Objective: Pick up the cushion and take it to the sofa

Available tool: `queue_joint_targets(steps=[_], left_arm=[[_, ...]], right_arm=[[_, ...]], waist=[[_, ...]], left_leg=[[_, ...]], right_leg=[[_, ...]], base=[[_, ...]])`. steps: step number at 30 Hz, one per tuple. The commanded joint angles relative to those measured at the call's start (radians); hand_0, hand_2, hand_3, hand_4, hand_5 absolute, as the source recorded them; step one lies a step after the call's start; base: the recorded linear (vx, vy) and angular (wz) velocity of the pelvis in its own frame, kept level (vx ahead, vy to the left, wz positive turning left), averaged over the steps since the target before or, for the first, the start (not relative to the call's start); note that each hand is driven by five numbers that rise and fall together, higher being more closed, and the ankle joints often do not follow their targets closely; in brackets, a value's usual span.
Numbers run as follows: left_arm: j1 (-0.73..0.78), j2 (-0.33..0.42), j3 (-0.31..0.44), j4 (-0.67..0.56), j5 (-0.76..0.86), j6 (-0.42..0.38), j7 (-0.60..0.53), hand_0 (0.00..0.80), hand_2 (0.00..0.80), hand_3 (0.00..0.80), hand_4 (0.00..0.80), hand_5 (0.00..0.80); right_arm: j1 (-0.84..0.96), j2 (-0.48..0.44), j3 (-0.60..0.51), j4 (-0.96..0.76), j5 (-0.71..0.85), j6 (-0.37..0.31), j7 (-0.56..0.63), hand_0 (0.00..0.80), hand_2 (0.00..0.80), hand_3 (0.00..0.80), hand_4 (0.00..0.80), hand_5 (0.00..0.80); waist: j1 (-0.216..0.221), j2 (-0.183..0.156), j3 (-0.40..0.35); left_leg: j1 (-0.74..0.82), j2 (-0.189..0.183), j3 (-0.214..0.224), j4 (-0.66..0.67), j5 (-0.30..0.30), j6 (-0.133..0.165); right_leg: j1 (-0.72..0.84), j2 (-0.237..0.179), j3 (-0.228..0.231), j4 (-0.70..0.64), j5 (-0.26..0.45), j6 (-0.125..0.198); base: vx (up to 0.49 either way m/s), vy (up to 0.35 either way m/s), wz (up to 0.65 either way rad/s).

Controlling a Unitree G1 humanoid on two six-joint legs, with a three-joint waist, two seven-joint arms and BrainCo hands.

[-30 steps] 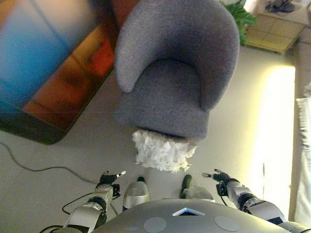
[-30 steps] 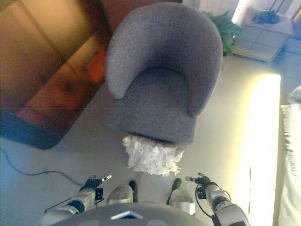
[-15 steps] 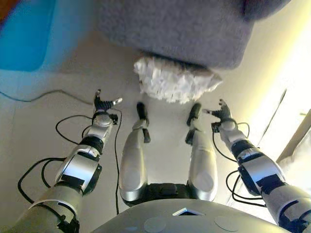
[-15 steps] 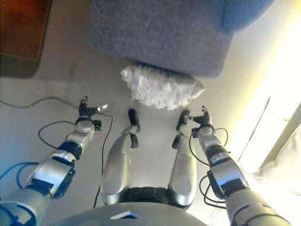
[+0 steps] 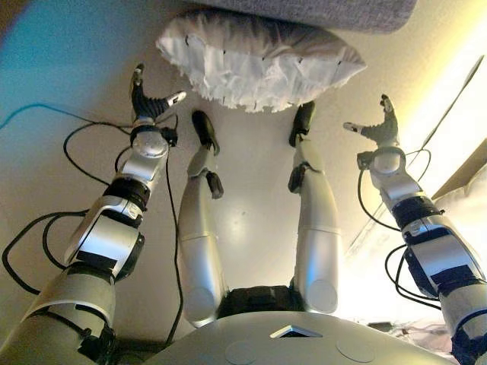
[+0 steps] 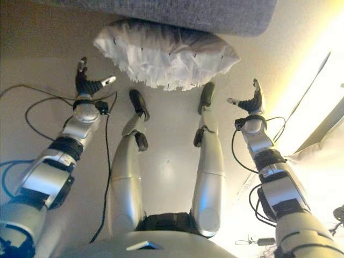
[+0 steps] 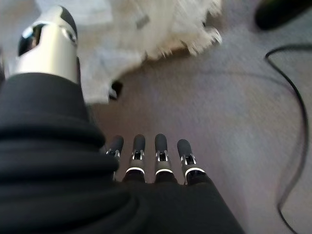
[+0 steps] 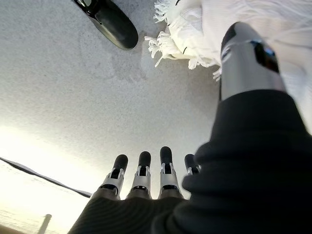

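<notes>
A white fringed cushion (image 5: 255, 59) lies on the floor against the front of a grey armchair (image 5: 327, 11). It also shows in the left wrist view (image 7: 131, 29) and the right wrist view (image 8: 204, 29). My left hand (image 5: 146, 106) is open and empty, low over the floor just left of the cushion, apart from it. My right hand (image 5: 379, 135) is open and empty, to the right of the cushion with a gap between them. Both hands point toward the chair. No sofa is in view.
Black cables (image 5: 46, 236) lie on the pale carpet at the left. A bright strip of light (image 5: 449, 84) falls on the floor at the right, beside a pale object's edge (image 5: 468, 179).
The view has tilted down and closer: the armchair has slid out of the top and the cushion looks larger. Both hands have reached further forward, to either side of the cushion.
</notes>
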Motion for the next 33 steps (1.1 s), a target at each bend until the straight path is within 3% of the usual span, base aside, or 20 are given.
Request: queue_joint_targets(steps=[1, 8, 15, 17, 20, 28, 33], left_arm=[[0.028, 0.051, 0.023, -0.003, 0.053, -0.028, 0.033, 0.0, 0.0, 0.0, 0.0, 0.0], [-0.058, 0.105, -0.004, -0.012, 0.069, -0.047, 0.021, 0.0, 0.0, 0.0, 0.0, 0.0], [-0.194, 0.133, -0.074, -0.033, 0.068, -0.103, 0.013, 0.0, 0.0, 0.0, 0.0, 0.0], [-0.333, 0.148, -0.114, 0.142, 0.052, -0.176, -0.078, 0.0, 0.0, 0.0, 0.0, 0.0], [-0.426, 0.16, -0.163, 0.204, -0.009, -0.213, -0.147, 0.0, 0.0, 0.0, 0.0, 0.0], [-0.583, 0.1, -0.227, 0.135, 0.001, -0.178, -0.082, 0.0, 0.0, 0.0, 0.0, 0.0], [-0.628, 0.061, -0.247, 0.092, -0.045, -0.2, -0.188, 0.0, 0.0, 0.0, 0.0, 0.0]], right_arm=[[0.003, -0.109, -0.012, -0.005, 0.04, -0.068, -0.031, 0.0, 0.0, 0.0, 0.0, 0.0], [-0.089, -0.175, 0.008, -0.007, 0.035, -0.143, -0.026, 0.0, 0.0, 0.0, 0.0, 0.0], [-0.253, -0.226, 0.112, -0.023, 0.011, -0.154, -0.038, 0.0, 0.0, 0.0, 0.0, 0.0], [-0.353, -0.205, 0.157, 0.066, 0.004, -0.228, 0.003, 0.0, 0.0, 0.0, 0.0, 0.0], [-0.463, -0.195, 0.238, 0.095, 0.006, -0.253, 0.029, 0.0, 0.0, 0.0, 0.0, 0.0], [-0.636, -0.131, 0.333, 0.02, -0.009, -0.233, 0.024, 0.0, 0.0, 0.0, 0.0, 0.0], [-0.677, -0.107, 0.338, -0.026, 0.046, -0.255, 0.106, 0.0, 0.0, 0.0, 0.0, 0.0]], waist=[[-0.013, 0.051, -0.006], [-0.017, 0.064, -0.006], [-0.013, 0.083, -0.006], [-0.024, 0.075, -0.006], [-0.03, 0.088, -0.006], [-0.037, 0.103, -0.006], [-0.04, 0.098, -0.006]], left_leg=[[-0.145, 0.0, -0.016, 0.109, -0.056, 0.008], [-0.334, 0.014, -0.025, 0.223, -0.095, 0.019], [-0.421, -0.001, -0.036, 0.229, -0.09, 0.021], [-0.432, 0.0, -0.041, 0.231, -0.095, 0.02], [-0.448, 0.004, -0.028, 0.235, -0.088, 0.014], [-0.46, -0.003, -0.017, 0.185, -0.075, 0.006], [-0.454, -0.015, -0.026, 0.142, -0.062, 0.001]], right_leg=[[-0.133, 0.006, 0.064, 0.11, -0.058, 0.018], [-0.322, -0.001, 0.091, 0.226, -0.076, 0.017], [-0.408, 0.012, 0.125, 0.257, -0.077, 0.029], [-0.417, 0.01, 0.118, 0.275, -0.089, 0.03], [-0.442, 0.014, 0.13, 0.28, -0.085, 0.03], [-0.455, 0.026, 0.134, 0.228, -0.081, 0.036], [-0.443, 0.029, 0.128, 0.173, -0.067, 0.048]], base=[[-0.008, 0.01, 0.08], [-0.003, 0.041, 0.04], [-0.005, 0.039, 0.01], [-0.012, 0.041, 0.05], [-0.002, 0.105, 0.0], [0.01, 0.043, -0.01], [0.018, -0.032, 0.04]])
